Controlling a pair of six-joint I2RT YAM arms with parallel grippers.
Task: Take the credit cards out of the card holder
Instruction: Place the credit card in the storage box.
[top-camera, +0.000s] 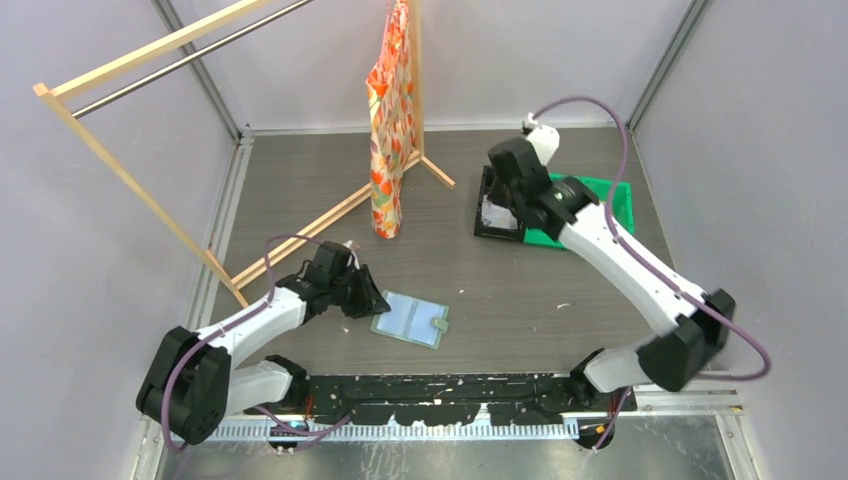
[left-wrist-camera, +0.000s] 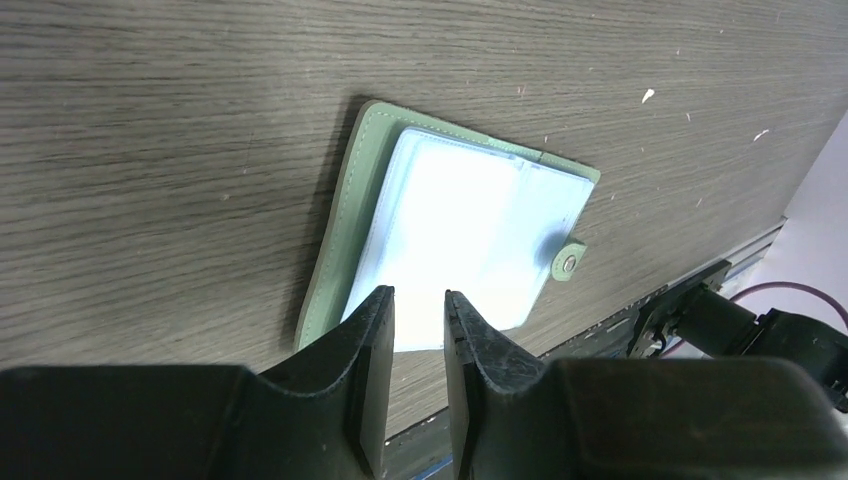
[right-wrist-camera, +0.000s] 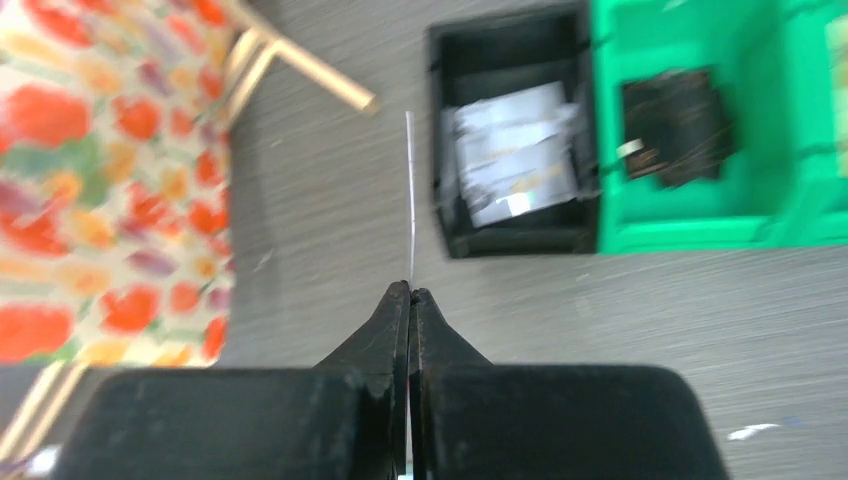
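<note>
The card holder (top-camera: 410, 318) lies open and flat on the table (top-camera: 520, 290), left of centre and close to the near edge, with its pale inner pockets facing up and its snap tab (left-wrist-camera: 570, 262) pointing right. The left gripper (left-wrist-camera: 415, 310) hovers at the holder's left side. Its jaws stand a narrow gap apart and grasp nothing, and its tips sit over the holder's edge.

At the far right, the right gripper (right-wrist-camera: 410, 292) is clenched on a credit card (right-wrist-camera: 409, 180), seen edge-on as a thin white line standing out from the fingertips. Just beside it is the black bin (right-wrist-camera: 520, 240), where other loose cards (right-wrist-camera: 515, 150) lie, and a green bin (right-wrist-camera: 700, 225) touches the black one on its right.

The pinch takes only one end of the card, so a jolt could twist it loose. In the wrist view, which is blurred, the card seems to line up just left of the bin's wall rather than over the opening. If it is let go there, it probably lands on the table.

Nothing pins the holder down. A push from the left fingers could slide it toward the near edge, or fold a flap over the pockets. Glare hides whether any cards remain inside.
</note>
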